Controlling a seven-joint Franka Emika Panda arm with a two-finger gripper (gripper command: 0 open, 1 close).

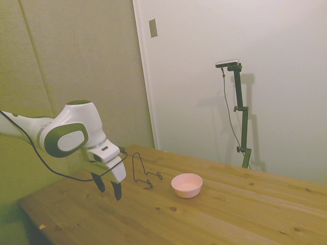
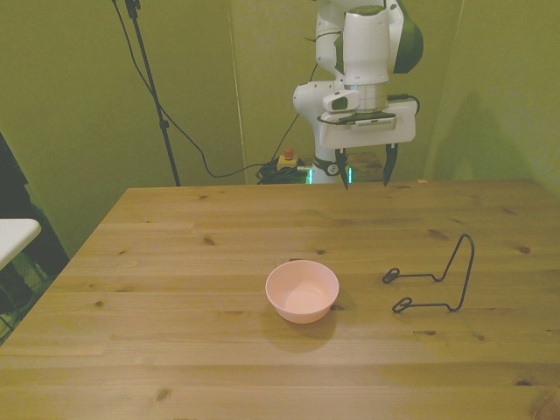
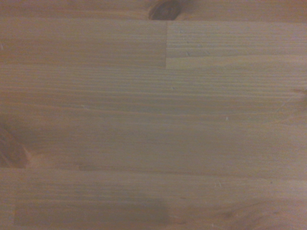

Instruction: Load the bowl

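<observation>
The pale pink bowl (image 1: 187, 185) (image 2: 302, 290) stands upright on the wooden table, near its middle, with nothing in it. My gripper (image 1: 109, 190) (image 2: 367, 176) hangs above the table's far edge in the front view, well away from the bowl. Its two dark fingers are spread apart and hold nothing. The wrist view shows only bare wood planks (image 3: 153, 120).
A thin black wire rack (image 1: 143, 174) (image 2: 436, 282) stands on the table at the front view's right of the bowl, between the bowl and the gripper in the side view. A white surface (image 2: 13, 236) juts in beyond the table's edge at the front view's left.
</observation>
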